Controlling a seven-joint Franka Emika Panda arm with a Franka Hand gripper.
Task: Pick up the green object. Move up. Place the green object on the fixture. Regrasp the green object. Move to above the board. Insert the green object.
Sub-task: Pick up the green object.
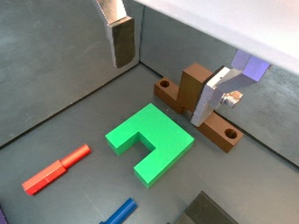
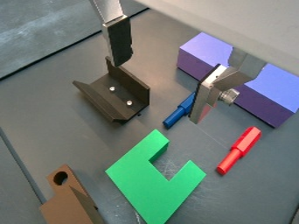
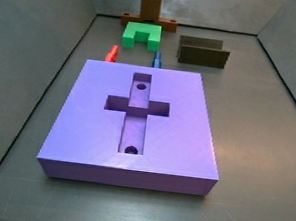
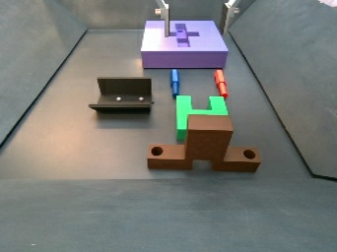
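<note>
The green object (image 1: 149,144) is a bright green U-shaped piece lying flat on the grey floor; it also shows in the wrist view (image 2: 152,171) and in both side views (image 3: 144,34) (image 4: 198,110). My gripper (image 1: 162,92) hangs high above the floor, open and empty, with nothing between its fingers (image 2: 118,39). It is well clear of the green object. The fixture (image 2: 114,92) is a dark bracket beside the green object, also seen in both side views (image 3: 203,53) (image 4: 121,95). The purple board (image 3: 175,136) with a cross-shaped slot lies apart from them (image 4: 204,47).
A brown upside-down-T-shaped block (image 1: 193,96) stands just past the green object (image 4: 204,146). A red peg (image 2: 239,149) and a blue peg (image 2: 179,112) lie between the green object and the board. Grey walls enclose the floor.
</note>
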